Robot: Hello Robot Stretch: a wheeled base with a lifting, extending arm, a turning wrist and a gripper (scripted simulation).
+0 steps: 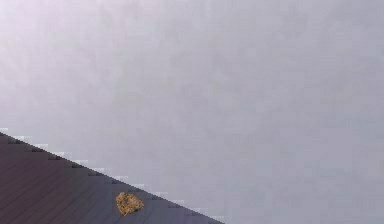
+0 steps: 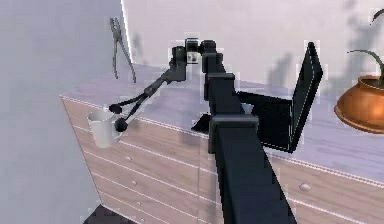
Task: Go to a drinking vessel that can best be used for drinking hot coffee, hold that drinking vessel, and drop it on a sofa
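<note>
A white mug [image 2: 102,131] hangs at the far end of my gripper [image 2: 121,114], in front of the drawer fronts of a pale wooden dresser [image 2: 150,165] and clear of its top. The gripper holds the mug. Two thin dark fingers [image 2: 148,91] slant down to the left from the gripper body near the two white marker squares. The dark square arm [image 2: 235,150] rises from the bottom edge across the dresser.
On the dresser top stand an open dark laptop [image 2: 296,98], a copper pot with a plant [image 2: 364,103] at the right and a metal tong-like object [image 2: 122,52] at the left. In the forward view a grey wall [image 1: 220,90] stands close, with dark floor [image 1: 50,190] and a small tan lump [image 1: 128,203].
</note>
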